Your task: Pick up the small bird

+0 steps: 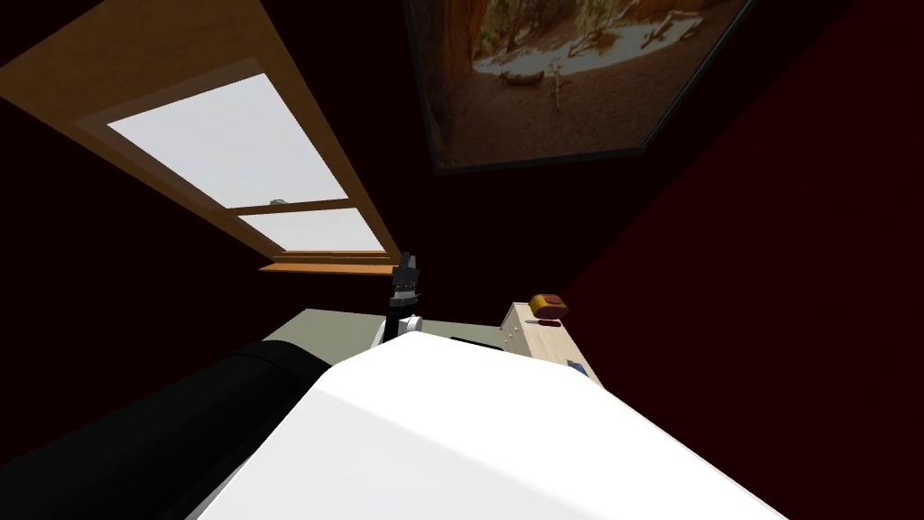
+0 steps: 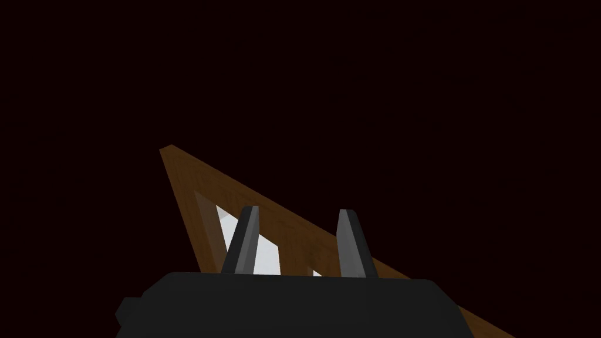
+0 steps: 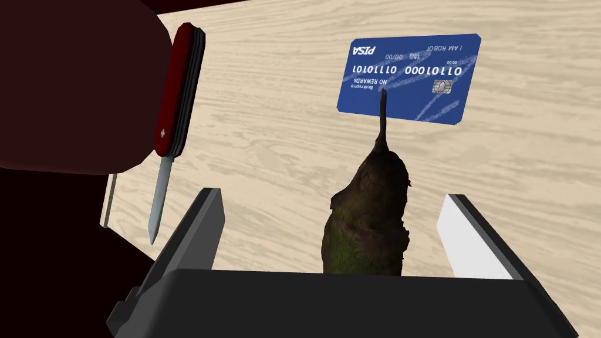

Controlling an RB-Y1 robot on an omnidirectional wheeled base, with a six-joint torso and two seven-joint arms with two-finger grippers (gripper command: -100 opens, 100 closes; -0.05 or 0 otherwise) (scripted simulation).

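Though untouched, bird (image 3: 367, 217) inside spread right gripper (image 3: 331, 197)

A pale wood-grain top (image 3: 293, 135) carries everything here, its grain running lengthwise and one edge showing as a thin light strip. The small bird (image 3: 367, 217), dark brown with a greenish body, sits on this top, its long thin beak pointing at a blue card (image 3: 411, 79) that lies flat just beyond it; the beak tip overlaps the card's near edge in the right wrist view. The card bears white digits and a chip. Well apart from both, near the top's edge, lies a red pocket knife (image 3: 176, 94), its blade folded out. In the head view, a yellow-brown object (image 1: 548, 305) rests at the top's far end.
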